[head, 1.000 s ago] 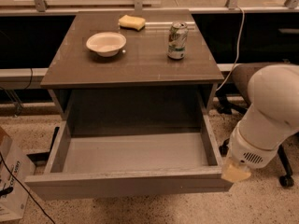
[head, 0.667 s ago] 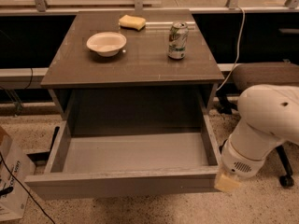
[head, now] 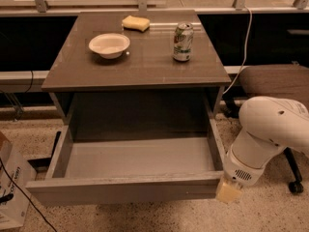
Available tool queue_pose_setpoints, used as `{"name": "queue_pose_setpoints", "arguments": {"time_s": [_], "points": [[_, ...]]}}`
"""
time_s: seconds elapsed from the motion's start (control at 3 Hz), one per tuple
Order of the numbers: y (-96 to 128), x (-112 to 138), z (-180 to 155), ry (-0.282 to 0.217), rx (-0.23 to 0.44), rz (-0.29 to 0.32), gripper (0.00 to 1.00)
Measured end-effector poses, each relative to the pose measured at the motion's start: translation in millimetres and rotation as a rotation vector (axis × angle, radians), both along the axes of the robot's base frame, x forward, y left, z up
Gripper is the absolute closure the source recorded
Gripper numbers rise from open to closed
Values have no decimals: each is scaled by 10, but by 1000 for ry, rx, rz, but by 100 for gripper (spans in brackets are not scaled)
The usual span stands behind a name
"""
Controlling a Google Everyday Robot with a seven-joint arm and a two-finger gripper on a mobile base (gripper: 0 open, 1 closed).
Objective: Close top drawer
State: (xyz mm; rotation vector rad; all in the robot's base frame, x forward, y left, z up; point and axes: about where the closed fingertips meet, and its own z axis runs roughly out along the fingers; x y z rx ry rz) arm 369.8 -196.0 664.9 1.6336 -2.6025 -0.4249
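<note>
1. Gripper (head: 228,192): the pale beige tip of the bulky white robot arm (head: 268,132) sits low at the front right of the dark grey square-topped cabinet (head: 145,69), just beside the right end of the pulled-out drawer front. Contact with the front cannot be confirmed. The claw is closed; whether it is gripping anything thin cannot be told from this position.
2. Top drawer (head: 120,192): the wide grey drawer with a plain flat front and no handle stands pulled far out of the cabinet toward the front. Its pale grey inside faces up and holds nothing. A dark open cavity shows behind it, under the cabinet top.
3. Items on the cabinet top:
   - a shallow white round bowl (head: 109,45), left of centre;
   - a yellow rectangular sponge (head: 135,23), near the rear edge, behind and to the right of the bowl;
   - an upright green-and-white drink can (head: 182,42), right of centre, well apart from the bowl.
4. Right of the cabinet: a brown padded chair seat (head: 277,81), partly behind the arm, and a thin white cable (head: 246,47) hanging down past the cabinet's rear right corner.
5. Left of the cabinet: a cardboard box with dark printing (head: 10,192) on the speckled beige floor (head: 275,216), near the left end of the drawer front.
</note>
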Motion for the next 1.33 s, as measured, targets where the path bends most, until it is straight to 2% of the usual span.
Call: {"name": "queue_pose_setpoints", "arguments": {"time_s": [0.67, 1.0, 1.33], "points": [[55, 93, 0, -25, 5, 5, 100], [155, 362, -14, -92, 34, 15, 100], [155, 361, -15, -94, 31, 13, 100]]}}
